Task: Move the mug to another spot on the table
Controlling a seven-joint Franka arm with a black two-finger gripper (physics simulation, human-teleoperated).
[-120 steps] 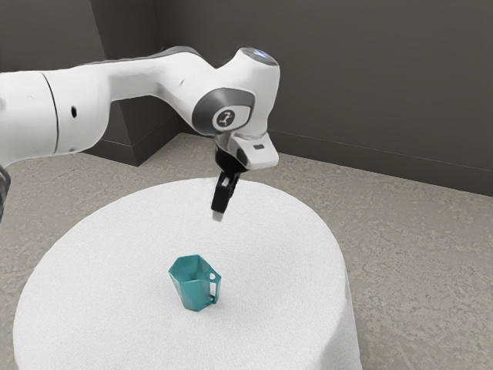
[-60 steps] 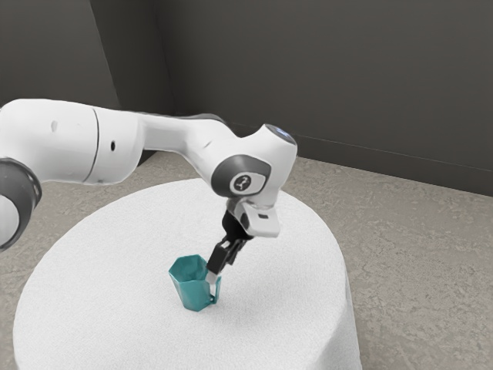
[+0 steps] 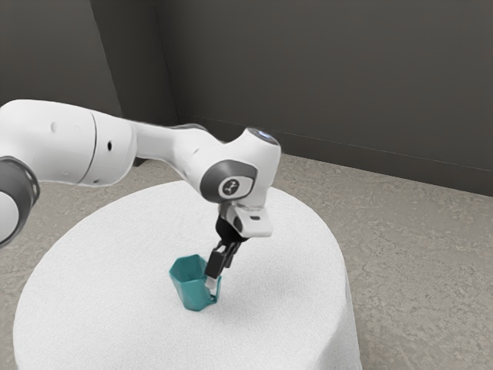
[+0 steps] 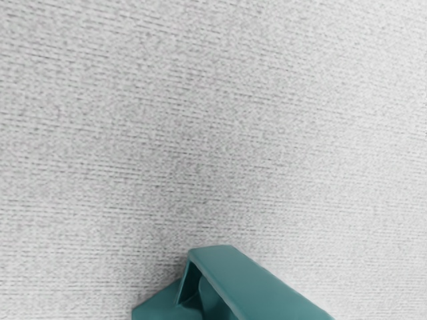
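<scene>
The gripper (image 3: pixel 213 277) hangs at the rim of the teal mug (image 3: pixel 189 290), on its handle side, on the round white table (image 3: pixel 100 262), its grip impossible to tell, while the wrist view has the mug (image 4: pixel 248 285) just under the hand.

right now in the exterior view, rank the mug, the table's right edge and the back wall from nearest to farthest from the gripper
1. mug: directly at the gripper, which is down at its rim on the handle side.
2. table's right edge: off to the exterior view's right, across bare white cloth.
3. back wall: farthest, behind the table and beyond the floor.
</scene>
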